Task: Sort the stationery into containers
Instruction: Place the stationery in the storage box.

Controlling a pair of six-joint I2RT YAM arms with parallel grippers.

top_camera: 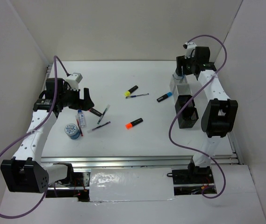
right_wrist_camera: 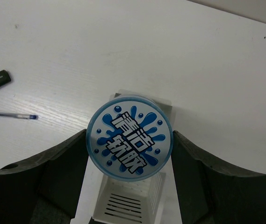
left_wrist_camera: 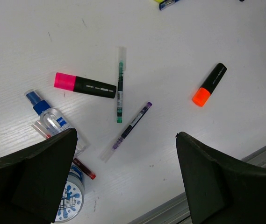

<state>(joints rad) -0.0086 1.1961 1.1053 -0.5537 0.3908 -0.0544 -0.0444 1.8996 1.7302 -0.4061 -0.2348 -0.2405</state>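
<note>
My right gripper is shut on a round blue-white tub of cleaning gel and holds it over the open top of the white bin. That bin heads a row with two black bins. My left gripper hangs open and empty above a cluster at the left: a pink-capped highlighter, a green pen, a purple pen, a clear bottle, a red pen and a second tub of cleaning gel. An orange-capped highlighter lies apart to the right.
Mid-table lie a yellow-capped highlighter, a blue pen and a blue-capped highlighter. White walls close in the table on the left, back and right. A metal rail runs along the near edge.
</note>
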